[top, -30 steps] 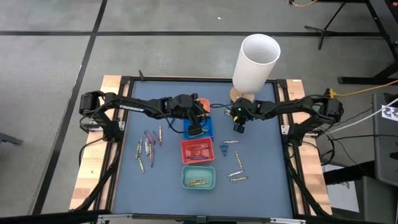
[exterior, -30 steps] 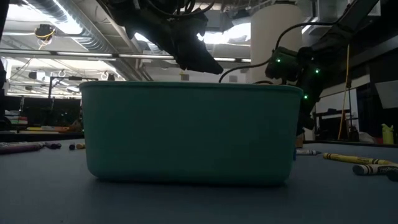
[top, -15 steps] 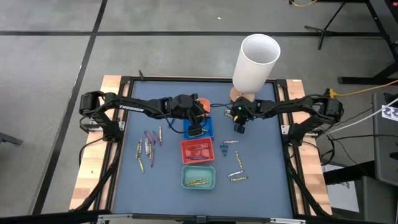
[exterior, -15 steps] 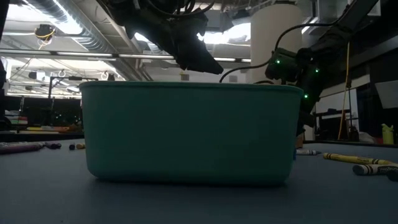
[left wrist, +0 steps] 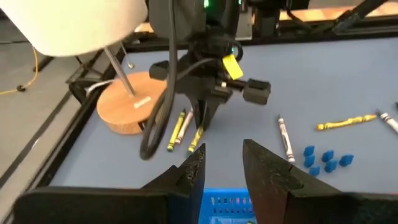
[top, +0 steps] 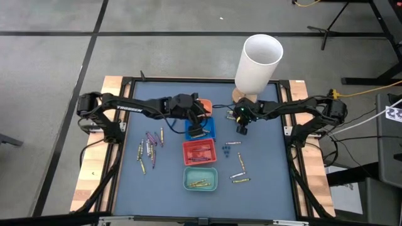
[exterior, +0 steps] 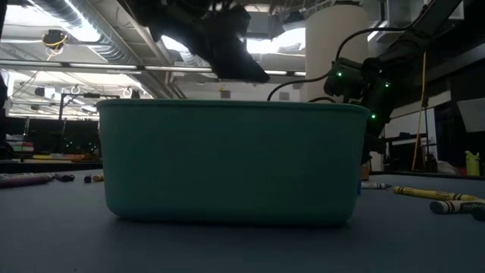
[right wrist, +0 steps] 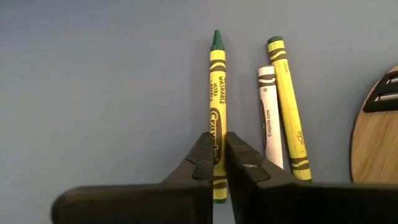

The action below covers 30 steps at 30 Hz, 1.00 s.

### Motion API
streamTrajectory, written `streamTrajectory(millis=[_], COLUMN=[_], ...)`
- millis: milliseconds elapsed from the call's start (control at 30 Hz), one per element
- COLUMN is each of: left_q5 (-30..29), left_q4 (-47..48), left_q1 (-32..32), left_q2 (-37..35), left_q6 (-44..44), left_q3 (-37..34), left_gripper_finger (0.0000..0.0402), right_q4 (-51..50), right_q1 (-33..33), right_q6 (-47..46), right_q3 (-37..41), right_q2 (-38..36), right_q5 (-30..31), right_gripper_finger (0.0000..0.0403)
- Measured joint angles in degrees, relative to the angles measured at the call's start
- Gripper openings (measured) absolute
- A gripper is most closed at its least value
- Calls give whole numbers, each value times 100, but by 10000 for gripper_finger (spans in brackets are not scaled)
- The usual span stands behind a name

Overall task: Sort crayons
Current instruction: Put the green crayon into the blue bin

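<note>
My right gripper (right wrist: 217,158) has its jaws pinched on a thin yellow-green crayon (right wrist: 216,99) lying flat on the blue-grey table (top: 264,188) near the far edge, just beside the round wooden base (top: 240,95) of the tall white cylinder (top: 258,63). The hold looks low on the stick, so I judge it could pivot or slip out on the lift. A white crayon (right wrist: 269,118) and a second yellow-green crayon (right wrist: 287,106) lie just beside it; a sideways drag would knock them. My left gripper (left wrist: 221,171) hangs with fingers apart over the blue square tray (top: 201,130). That arm fills the table's middle, so crossing toward the trays risks a bump; there is free room toward the right edge.
</note>
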<state>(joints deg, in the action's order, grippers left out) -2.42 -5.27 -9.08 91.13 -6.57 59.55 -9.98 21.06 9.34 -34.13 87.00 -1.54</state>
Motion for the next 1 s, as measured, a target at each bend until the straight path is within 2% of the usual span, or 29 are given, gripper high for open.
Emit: streamTrajectory(millis=[133,300,500,767,1000], left_q5=[-2,-1,-3,-121,-323], left_q4=[622,1854,3147,3280,3270], left_q1=[0,0,0,6,48], left_q2=[-353,-900,-1452,-1987,-2187], left_q6=[29,58,783,2196,2876], left_q3=[-2,-2,-39,-1013,-1911], left_gripper_finger=[92,92,92,92,92], right_q4=[3,-213,-866,-1578,-2025], right_q1=[-2,-2,-22,-13,-11], right_q6=[0,2,159,251,540], right_q3=[-19,-222,-781,-1492,-2111], right_q2=[0,6,24,15,11], right_q5=[0,-2,-168,-306,-288], right_gripper_finger=[25,11,13,15,16])
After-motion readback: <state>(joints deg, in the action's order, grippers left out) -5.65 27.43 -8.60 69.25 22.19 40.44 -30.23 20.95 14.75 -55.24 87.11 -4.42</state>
